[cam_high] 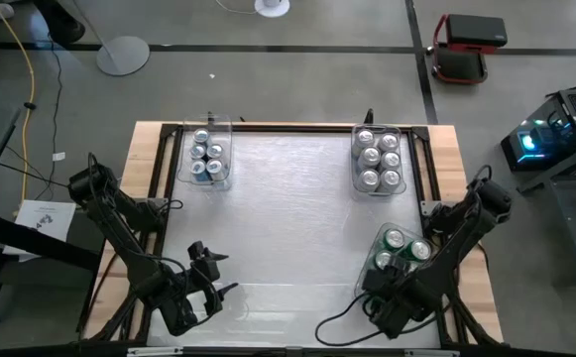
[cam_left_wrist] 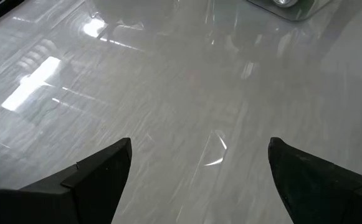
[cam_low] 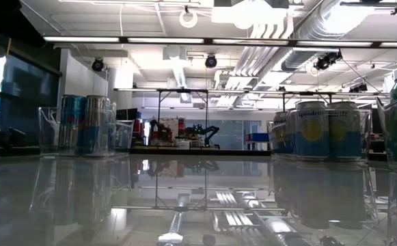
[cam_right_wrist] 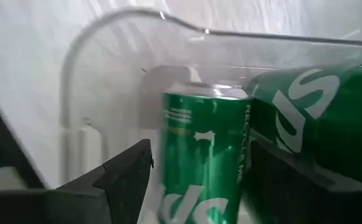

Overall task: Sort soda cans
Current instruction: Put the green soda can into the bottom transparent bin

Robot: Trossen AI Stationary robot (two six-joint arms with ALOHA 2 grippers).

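My right gripper [cam_right_wrist: 199, 168] reaches down into a clear bin [cam_high: 372, 260] at the table's near right. That bin holds several green soda cans [cam_high: 406, 248], and the gripper is shut on one green can [cam_right_wrist: 202, 155]. A second green can [cam_right_wrist: 318, 118] leans tilted beside it. My left gripper [cam_left_wrist: 199, 168] hovers open over bare table at the near left [cam_high: 211, 273], with nothing between its fingers. A far-left bin holds blue and silver cans [cam_high: 208, 154]. A far-right bin holds several more cans [cam_high: 379, 159]. My right gripper has the green can's side wall [cam_right_wrist: 240, 162] between its two fingers, one on either side. The fingers come from above, pointing steeply down into the bin. Whether the can's base is clear of the bin floor does not show.
The clear bin's rounded wall [cam_right_wrist: 168, 18] curves close around the held can. Wooden table edges and a black frame [cam_high: 436, 169] border the glossy white work surface [cam_high: 288, 218], which is bare between the bins. In the low view, cans stand at left [cam_low: 85, 126] and right [cam_low: 328, 130].
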